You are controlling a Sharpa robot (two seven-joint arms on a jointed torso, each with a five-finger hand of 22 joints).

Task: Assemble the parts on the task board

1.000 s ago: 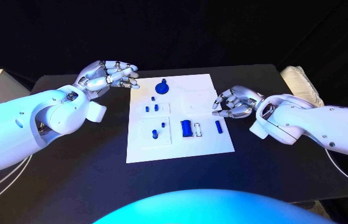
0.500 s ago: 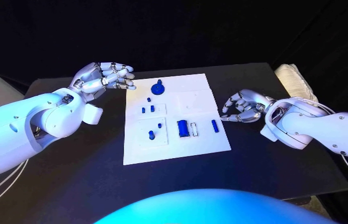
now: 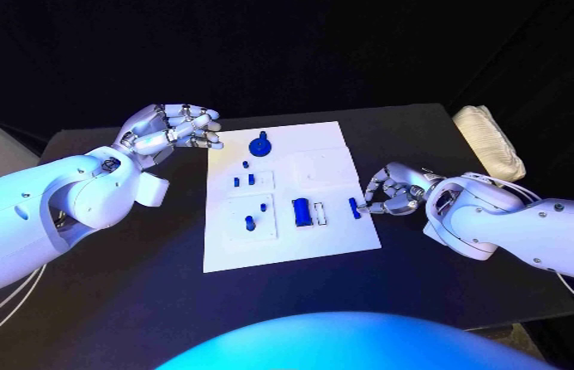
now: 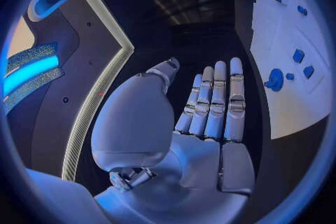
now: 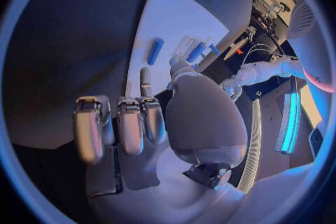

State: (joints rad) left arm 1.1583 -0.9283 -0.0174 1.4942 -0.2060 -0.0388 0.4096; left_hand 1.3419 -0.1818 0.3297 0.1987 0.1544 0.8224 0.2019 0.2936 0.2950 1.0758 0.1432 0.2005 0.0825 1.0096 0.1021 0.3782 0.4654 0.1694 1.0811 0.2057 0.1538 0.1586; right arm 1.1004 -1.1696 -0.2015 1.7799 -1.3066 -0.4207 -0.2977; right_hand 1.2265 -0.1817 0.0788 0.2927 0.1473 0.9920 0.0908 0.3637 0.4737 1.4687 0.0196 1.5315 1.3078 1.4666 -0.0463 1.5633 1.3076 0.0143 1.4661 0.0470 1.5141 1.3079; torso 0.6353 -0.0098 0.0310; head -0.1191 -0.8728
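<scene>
Nearest to the robot, the right silver hand [image 3: 392,192] sits at the right edge of the flat white task board [image 3: 293,250], fingers curled inward. Its fingertips [image 3: 360,212] reach toward a small blue oblong part [image 3: 354,206] that lies just inside that edge. I cannot tell whether they already touch it; I judge the hand holds nothing yet. The long axis of this part runs from the near side to the far side of the board, and the part lies toward the board's middle from the hand. The right hand is clearly the nearer one.

Beside it, a blue rectangular block [image 3: 303,211] rests in a shallow recess. Farther off stands a round blue knob-like part [image 3: 261,146].

The left silver hand [image 3: 171,128] hovers off the far left corner, fingers loosely bent, empty.
</scene>
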